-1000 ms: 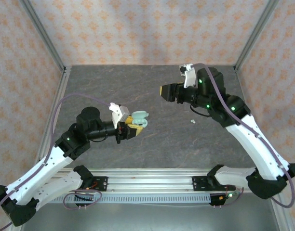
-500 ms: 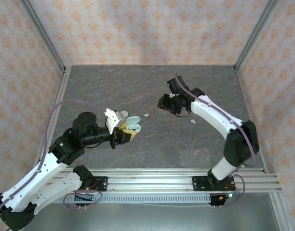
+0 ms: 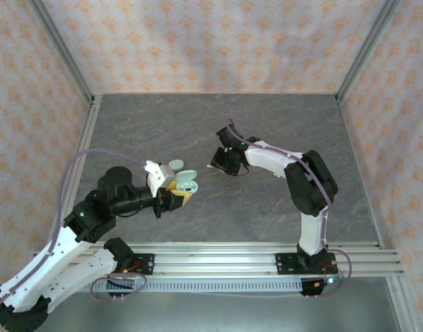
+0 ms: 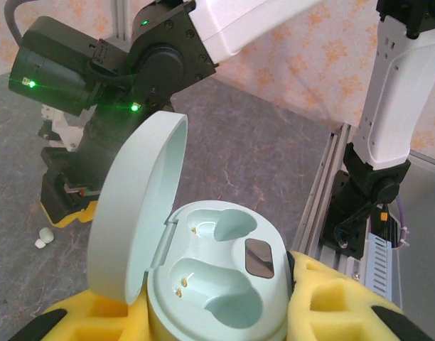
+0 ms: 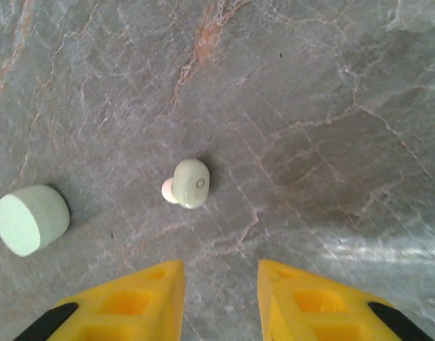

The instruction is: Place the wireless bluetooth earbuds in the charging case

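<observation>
Quick tally: there was one mint charging case (image 4: pixel 217 284) with two wells (image 4: pixel 224 224) in it, two earbuds (image 5: pixel 190 183) on the surface (image 5: pixel 310 106), one round mint piece (image 5: pixel 30 219) near one of them, plus two arms, the left arm (image 3: pixel 94 214) and the right arm (image 3: pixel 301 180).

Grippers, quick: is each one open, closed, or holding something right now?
Left gripper: shut on the open charging case.
Right gripper: jaws open and empty, an earbud lying just ahead.

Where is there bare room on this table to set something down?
The grey stone-look table is bare along the back wall and at its right edge. The middle is crowded: open mint charging case, small pale earbuds.
</observation>
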`<state>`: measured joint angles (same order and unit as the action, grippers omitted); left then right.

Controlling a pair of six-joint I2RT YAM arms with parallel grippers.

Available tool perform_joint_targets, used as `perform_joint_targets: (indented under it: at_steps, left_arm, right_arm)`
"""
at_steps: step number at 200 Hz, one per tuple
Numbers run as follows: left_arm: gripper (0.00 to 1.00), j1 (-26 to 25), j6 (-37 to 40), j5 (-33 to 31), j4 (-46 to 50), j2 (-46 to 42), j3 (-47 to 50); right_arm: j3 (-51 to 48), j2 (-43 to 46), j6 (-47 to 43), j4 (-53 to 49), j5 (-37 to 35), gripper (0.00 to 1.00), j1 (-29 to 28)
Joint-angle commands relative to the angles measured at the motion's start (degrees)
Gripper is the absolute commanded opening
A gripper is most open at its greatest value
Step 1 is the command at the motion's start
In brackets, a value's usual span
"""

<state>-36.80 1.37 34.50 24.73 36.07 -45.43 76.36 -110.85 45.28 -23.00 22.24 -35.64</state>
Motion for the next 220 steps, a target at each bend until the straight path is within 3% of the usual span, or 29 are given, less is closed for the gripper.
perform_joint_targets:
  at_steps: [1,110,220]
  left_arm:
    - [0.16,-0.2,-0.7,-1.3,-1.8,-1.0,0.7]
    - [0.17,-0.1,0.3,-3.1,-0.4,-3.9,2.3]
    - [0.17,-0.1,0.9,-4.0,0.5,-4.9,2.6]
  right_arm:
    - [2.7,-1.7,2.1,2.0,-1.9,0.35,-0.4]
    - [7.7,-9.0,1.4,1.1,-2.4,0.34,-0.5]
    - [10.6,-9.0,-4.6,-4.2,-3.3,0.09,-0.6]
